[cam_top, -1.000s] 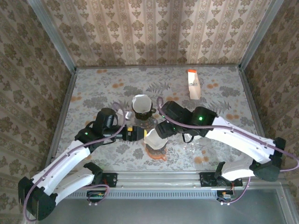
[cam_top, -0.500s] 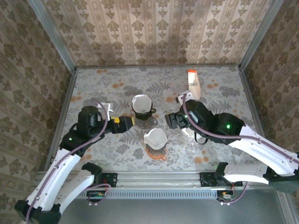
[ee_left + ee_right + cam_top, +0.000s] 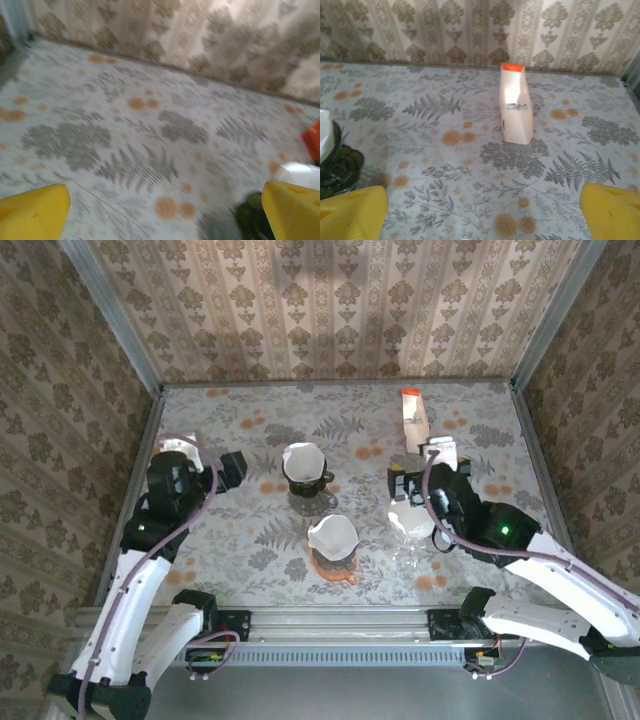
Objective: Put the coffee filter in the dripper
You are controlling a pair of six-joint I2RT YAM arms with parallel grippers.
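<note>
White paper filter (image 3: 332, 533) sat in the orange dripper (image 3: 334, 570) on the flowery table (image 3: 480, 425). The left gripper (image 3: 160, 210) and right gripper (image 3: 480, 212) were both wide apart, holding nothing.

Left arm bent at the elbow, left gripper (image 3: 234, 467) aimed inward, jaws spread wide. Right arm likewise bent, right gripper (image 3: 400, 483) aimed forward, jaws wide. Grippers well apart.
</note>
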